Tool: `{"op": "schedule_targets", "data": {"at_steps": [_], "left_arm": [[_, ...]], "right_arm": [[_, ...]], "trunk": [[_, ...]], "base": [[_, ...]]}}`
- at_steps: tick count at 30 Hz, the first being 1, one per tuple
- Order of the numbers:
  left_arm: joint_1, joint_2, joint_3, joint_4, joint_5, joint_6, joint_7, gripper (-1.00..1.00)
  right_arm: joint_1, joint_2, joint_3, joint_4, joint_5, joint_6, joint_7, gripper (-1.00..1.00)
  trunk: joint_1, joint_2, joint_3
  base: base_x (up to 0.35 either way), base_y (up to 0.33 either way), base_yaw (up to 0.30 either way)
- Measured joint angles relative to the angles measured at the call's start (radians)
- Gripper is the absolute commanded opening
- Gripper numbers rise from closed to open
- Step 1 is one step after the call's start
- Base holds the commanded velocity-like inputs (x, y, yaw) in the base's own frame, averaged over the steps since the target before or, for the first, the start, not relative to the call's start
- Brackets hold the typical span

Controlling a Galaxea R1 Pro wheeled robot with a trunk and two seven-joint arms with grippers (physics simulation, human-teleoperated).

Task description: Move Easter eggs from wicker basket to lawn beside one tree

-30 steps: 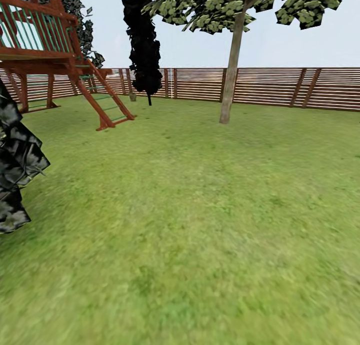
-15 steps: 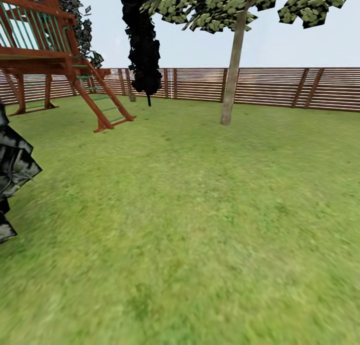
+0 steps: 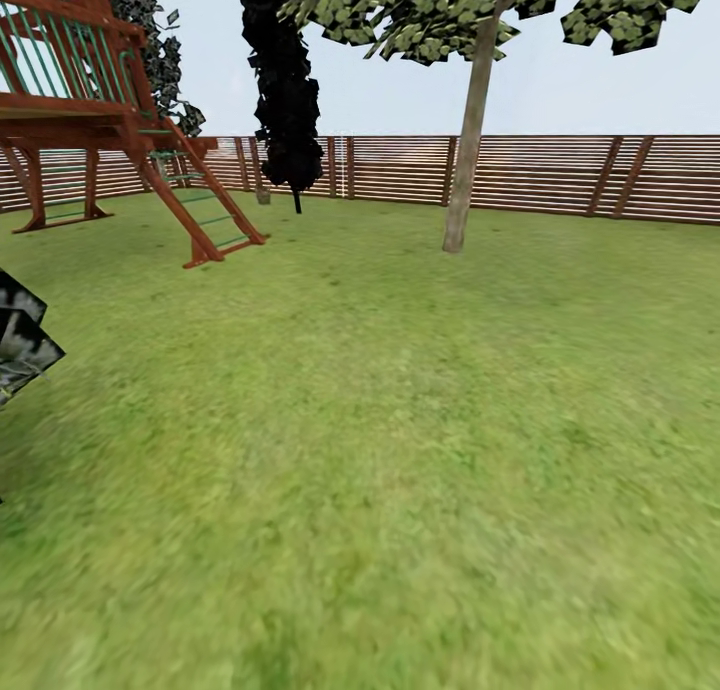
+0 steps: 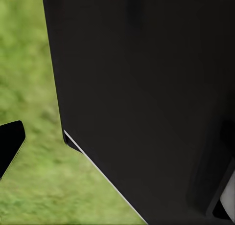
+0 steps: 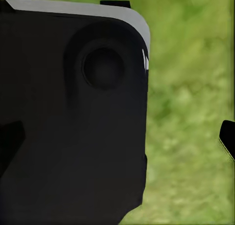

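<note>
- We find no writing, brand or label that we can read on any thing here.
- In the head view the lawn (image 3: 400, 450) spreads wide, green and mottled, and its grass near the camera is blurry.
- The tree (image 3: 468, 140) with the pale grey trunk stands on the far part of the lawn, a little right of the middle, just before the fence (image 3: 540, 175). Its crown of flat angular leaf clusters is cut off by the upper edge of the picture.
- The fence of brown horizontal slats closes the garden at the back, from the left side to the right.
- A dark tree (image 3: 284, 80) with a thin black stem stands left of the pale one, also near the fence; its top is cut off too.
- A wooden play structure (image 3: 100, 120) with a slanted ladder stands at far left, partly out of the picture.
- A dark angular shape with pale specks (image 3: 20, 345) enters at the left edge; we cannot make out what it is.
- In the left wrist view a big black body (image 4: 147, 98) hides most of the grass, and a small dark tip (image 4: 10, 144) shows beside it; we cannot tell whether this claw is open or closed.
- In the right wrist view a black housing (image 5: 73, 117) with a round recess covers much of the grass, and a dark tip (image 5: 227, 137) shows at the edge; the state of this claw also cannot be told.
</note>
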Motion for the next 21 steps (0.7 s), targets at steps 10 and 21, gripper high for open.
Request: {"op": "schedule_targets", "data": {"at_steps": [10,21], "left_arm": [[0.000,0.000,0.000,0.000,0.000,0.000,0.000,1.00],[0.000,0.000,0.000,0.000,0.000,0.000,0.000,1.00]], "right_arm": [[0.000,0.001,0.000,0.000,0.000,-0.001,0.000,1.00],[0.000,0.002,0.000,0.000,-0.001,-0.001,0.000,1.00]], "trunk": [[0.000,0.000,0.000],[0.000,0.000,0.000]], "base": [[0.340,0.000,0.000],[0.340,0.000,0.000]]}}
